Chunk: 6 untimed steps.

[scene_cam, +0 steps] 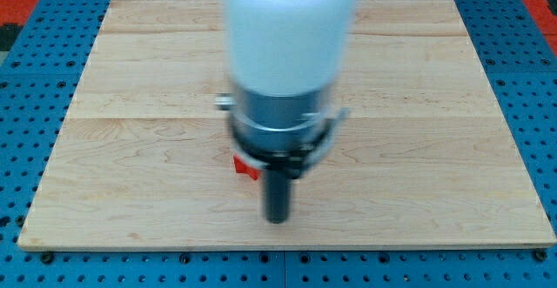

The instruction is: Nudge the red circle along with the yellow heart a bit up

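A small piece of a red block (245,167) shows at the lower middle of the wooden board (130,149), mostly hidden behind my arm; its shape cannot be made out. My tip (277,219) is just to the right of and below that red piece, close to it. The yellow heart is not visible; my arm hides the middle of the board.
My large white and grey arm body (283,62) covers the board's centre and top middle. A blue perforated surface (26,79) surrounds the board on all sides.
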Each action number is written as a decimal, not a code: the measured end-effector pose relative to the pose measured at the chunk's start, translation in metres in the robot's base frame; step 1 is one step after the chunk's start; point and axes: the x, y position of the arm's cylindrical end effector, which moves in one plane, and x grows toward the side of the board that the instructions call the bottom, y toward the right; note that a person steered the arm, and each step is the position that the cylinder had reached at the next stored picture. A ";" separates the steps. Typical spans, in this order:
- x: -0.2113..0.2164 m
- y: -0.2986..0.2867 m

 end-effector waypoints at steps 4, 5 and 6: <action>-0.097 -0.027; -0.095 -0.046; -0.079 -0.078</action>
